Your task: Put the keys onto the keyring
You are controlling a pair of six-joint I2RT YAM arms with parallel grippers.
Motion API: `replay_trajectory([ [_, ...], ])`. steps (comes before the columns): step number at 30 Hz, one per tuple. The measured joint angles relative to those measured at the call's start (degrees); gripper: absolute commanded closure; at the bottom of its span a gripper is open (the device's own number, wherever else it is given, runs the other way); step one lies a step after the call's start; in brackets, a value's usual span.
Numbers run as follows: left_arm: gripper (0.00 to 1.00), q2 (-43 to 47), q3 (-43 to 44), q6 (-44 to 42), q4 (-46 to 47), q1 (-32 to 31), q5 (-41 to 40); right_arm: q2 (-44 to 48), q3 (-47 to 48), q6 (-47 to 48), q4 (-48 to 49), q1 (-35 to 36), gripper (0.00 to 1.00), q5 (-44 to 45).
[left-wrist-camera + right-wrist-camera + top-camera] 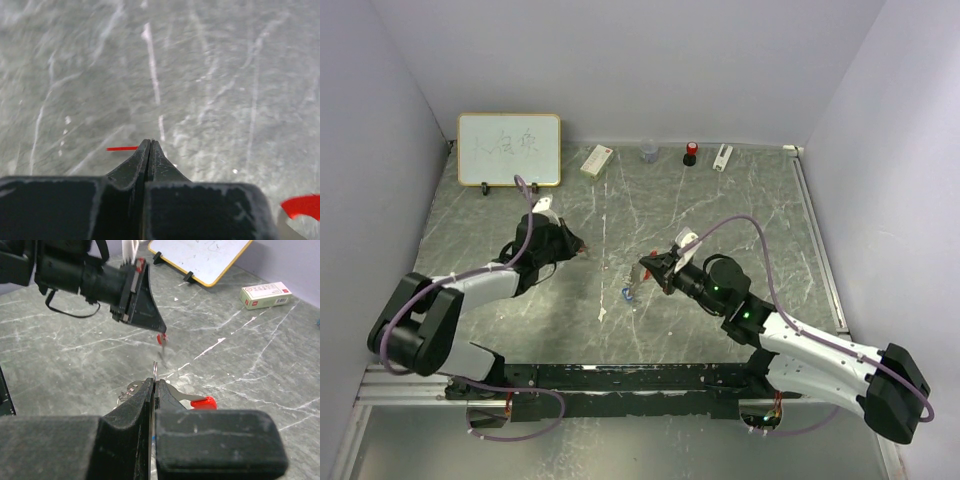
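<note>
My right gripper (643, 268) (154, 381) is shut on the keyring's thin metal ring (155, 370), which stands edge-on above its tips. The ring cluster (127, 390) hangs to the left of the tips and the red fob (204, 402) to the right. A small blue piece (626, 293), probably the blue key, hangs below this gripper. My left gripper (585, 249) (150, 142) (162, 334) is shut on the red-headed key (161, 339), whose blade points down a short way beyond the ring. In the left wrist view the key shows as a thin red line (122, 148).
A whiteboard (509, 149) leans at the back left. A white box (597, 160), a clear cup (649, 152), a red-and-black item (690, 153) and a white item (722, 157) line the back edge. Grey walls enclose the marble table (760, 240).
</note>
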State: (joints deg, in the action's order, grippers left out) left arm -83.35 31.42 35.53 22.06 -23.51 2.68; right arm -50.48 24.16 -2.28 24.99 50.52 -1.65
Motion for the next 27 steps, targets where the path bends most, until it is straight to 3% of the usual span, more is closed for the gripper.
replay_trajectory([
  [13, 0.93, 8.7, 2.1, -14.1, 10.4, 0.1, 19.2, -5.9, 6.6, 1.8, -4.6, 0.0, 1.00, -0.9],
  [21, 0.93, 8.4, 9.5, -9.2, 11.2, 0.1, 33.6, -6.1, 6.6, 4.0, -5.1, 0.0, 1.00, 1.1],
  [27, 0.93, 8.1, 10.5, -4.4, 11.2, 0.1, 41.5, -5.3, 6.7, 6.0, -5.2, 0.0, 1.00, 3.9],
])
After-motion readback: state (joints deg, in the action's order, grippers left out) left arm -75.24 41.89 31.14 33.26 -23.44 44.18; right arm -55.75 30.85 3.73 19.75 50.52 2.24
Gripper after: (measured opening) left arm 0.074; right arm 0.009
